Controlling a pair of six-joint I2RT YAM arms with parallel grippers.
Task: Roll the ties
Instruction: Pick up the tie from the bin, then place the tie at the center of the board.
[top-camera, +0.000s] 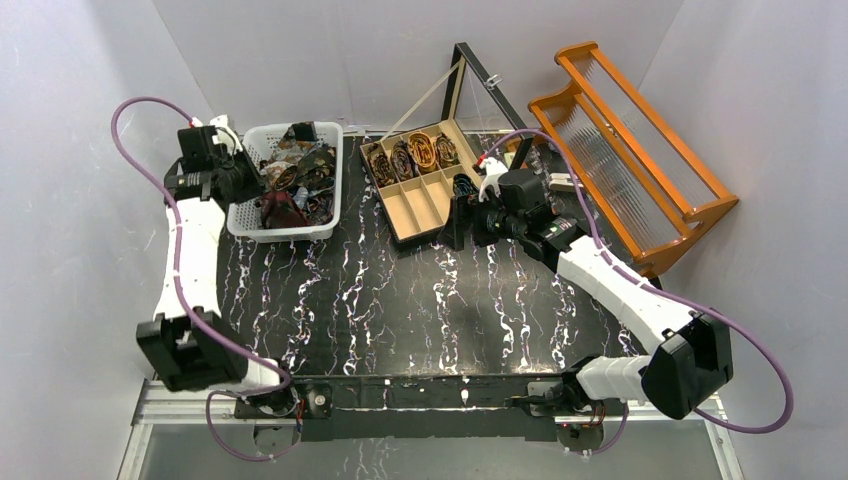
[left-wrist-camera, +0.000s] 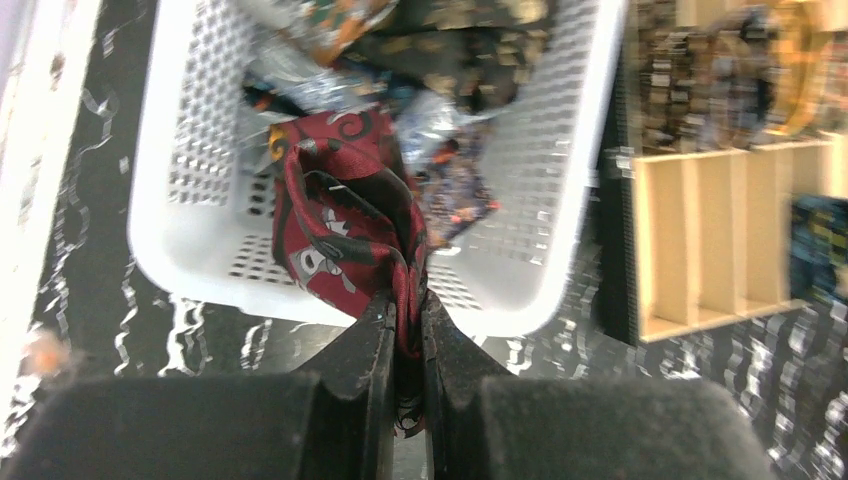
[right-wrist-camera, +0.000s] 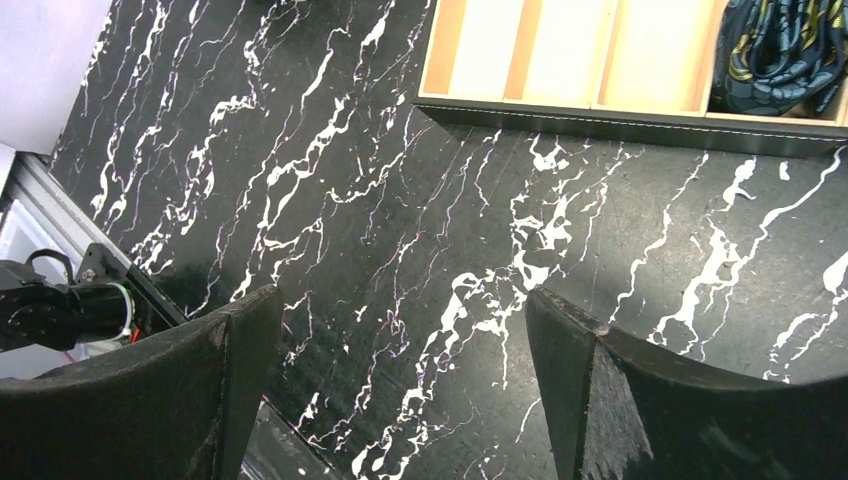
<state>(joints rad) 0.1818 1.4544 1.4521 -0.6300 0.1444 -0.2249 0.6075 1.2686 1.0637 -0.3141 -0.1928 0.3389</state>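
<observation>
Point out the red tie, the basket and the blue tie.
red tie (left-wrist-camera: 335, 225), left wrist view, on its bunched middle fold.
basket (left-wrist-camera: 195, 150), left wrist view, on its perforated left wall.
blue tie (right-wrist-camera: 780, 45), right wrist view, on its patterned folds.

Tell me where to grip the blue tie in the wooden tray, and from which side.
Probably pinch the blue tie across its upper folds, coming straight down from above: it sits bunched inside an end compartment of the wooden tray, whose walls block any sideways approach.
</observation>
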